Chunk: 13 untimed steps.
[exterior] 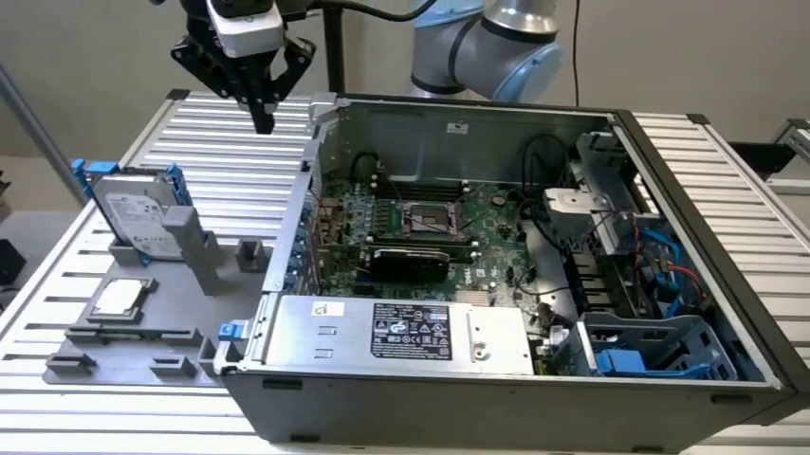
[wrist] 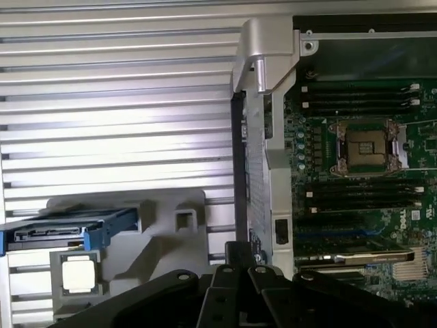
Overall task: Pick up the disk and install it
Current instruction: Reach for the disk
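The disk (exterior: 133, 213) is standing on edge in a grey holder (exterior: 190, 275) on the slatted bench (exterior: 228, 142), at the exterior view's left, blue rails on both sides. Its white label has print on it, but I can't read any of it. Same goes for the black label on the silver box (exterior: 393, 329) inside the open PC case (exterior: 506, 408). The gripper (exterior: 264, 121) hangs well above and behind the disk, near the case's back corner. It points straight down with its fingers pressed together and isn't holding anything. A small square chip (exterior: 118, 297) lies flat just in front of the disk.
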Tool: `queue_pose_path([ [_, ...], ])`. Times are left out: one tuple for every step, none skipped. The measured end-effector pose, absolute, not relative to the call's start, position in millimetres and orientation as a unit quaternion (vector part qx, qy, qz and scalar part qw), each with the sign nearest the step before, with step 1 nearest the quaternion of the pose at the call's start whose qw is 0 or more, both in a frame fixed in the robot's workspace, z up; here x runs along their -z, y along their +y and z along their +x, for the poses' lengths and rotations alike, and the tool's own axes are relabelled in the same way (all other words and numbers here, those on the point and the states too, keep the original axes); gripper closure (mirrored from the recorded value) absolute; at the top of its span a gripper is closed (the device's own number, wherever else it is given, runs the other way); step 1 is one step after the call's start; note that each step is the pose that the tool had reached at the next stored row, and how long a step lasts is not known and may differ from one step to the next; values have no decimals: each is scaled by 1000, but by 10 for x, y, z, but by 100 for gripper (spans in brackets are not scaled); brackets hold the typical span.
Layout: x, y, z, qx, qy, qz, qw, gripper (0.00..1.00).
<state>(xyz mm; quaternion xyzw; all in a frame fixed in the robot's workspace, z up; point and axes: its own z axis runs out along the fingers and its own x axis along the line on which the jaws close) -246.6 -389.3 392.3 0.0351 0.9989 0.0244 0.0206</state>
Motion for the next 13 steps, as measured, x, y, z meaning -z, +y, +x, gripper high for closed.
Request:
queue_pose_path([
  [-3922, -3887, -2511, -24, 999, 35, 20, 100],
  [-3921, -3881, -2557, -24, 999, 35, 20, 100],
  [-3919, -3876, -2601, -24, 999, 35, 20, 100],
  [-3916, -3871, -2647, -24, 999, 35, 20, 100],
  [-3912, -3867, -2691, -24, 999, 35, 20, 100],
  [-3908, -3863, -2736, -24, 999, 35, 20, 100],
  [-3902, -3859, -2783, -24, 999, 35, 20, 100],
  [-3896, -3856, -2830, -24, 999, 35, 20, 100],
  [-3888, -3853, -2875, -24, 999, 35, 20, 100],
  [-3881, -3850, -2918, -24, 999, 35, 20, 100],
  [-3873, -3847, -2965, -24, 999, 35, 20, 100],
  [-3863, -3844, -3012, -24, 999, 35, 20, 100],
  [-3855, -3841, -3054, -24, 999, 35, 19, 100],
])
